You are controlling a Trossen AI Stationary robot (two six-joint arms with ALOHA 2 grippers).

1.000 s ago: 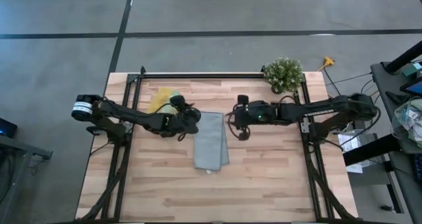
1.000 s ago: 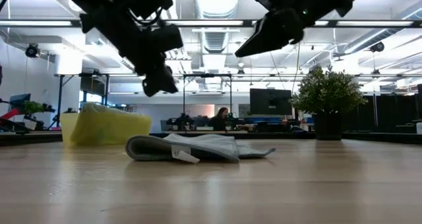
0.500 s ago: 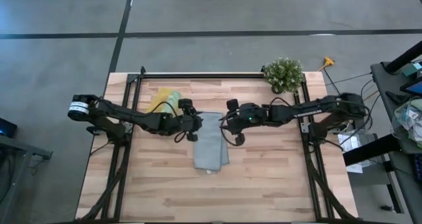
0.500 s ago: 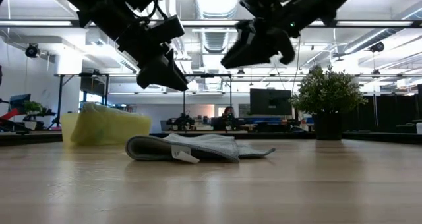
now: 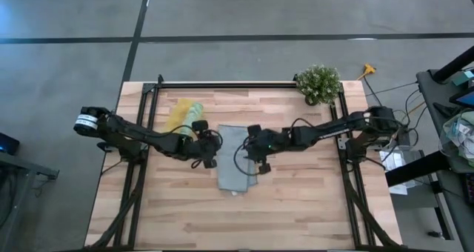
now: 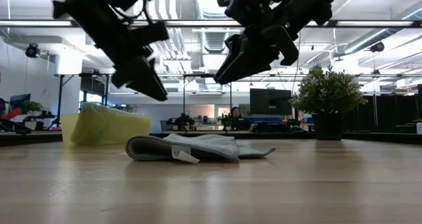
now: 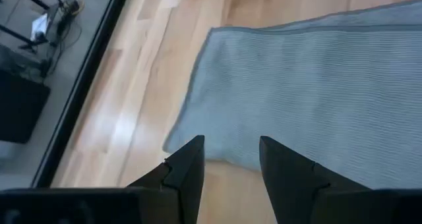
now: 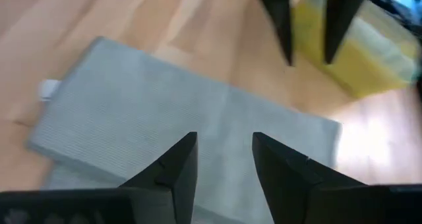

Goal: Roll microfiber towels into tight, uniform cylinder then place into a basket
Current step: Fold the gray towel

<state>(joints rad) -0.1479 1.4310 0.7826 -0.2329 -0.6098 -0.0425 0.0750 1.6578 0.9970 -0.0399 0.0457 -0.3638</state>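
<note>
Lying folded flat at table centre, the grey-blue microfiber towel (image 5: 237,161) looks soft, light and floppy. Left gripper (image 5: 209,156) at its nine o'clock edge, right gripper (image 5: 255,160) at three o'clock, both parted, empty; pinch those edges.

I can read no text, label, brand or number on anything around my arms and table

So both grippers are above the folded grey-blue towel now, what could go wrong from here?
1. The grey-blue towel lies folded in uneven layers, so a pinch might catch only the top one.
2. The left gripper and right gripper hang open close together over it and could clash.
3. The basket already holds something green along its right side, leaving room only on its left.
</note>
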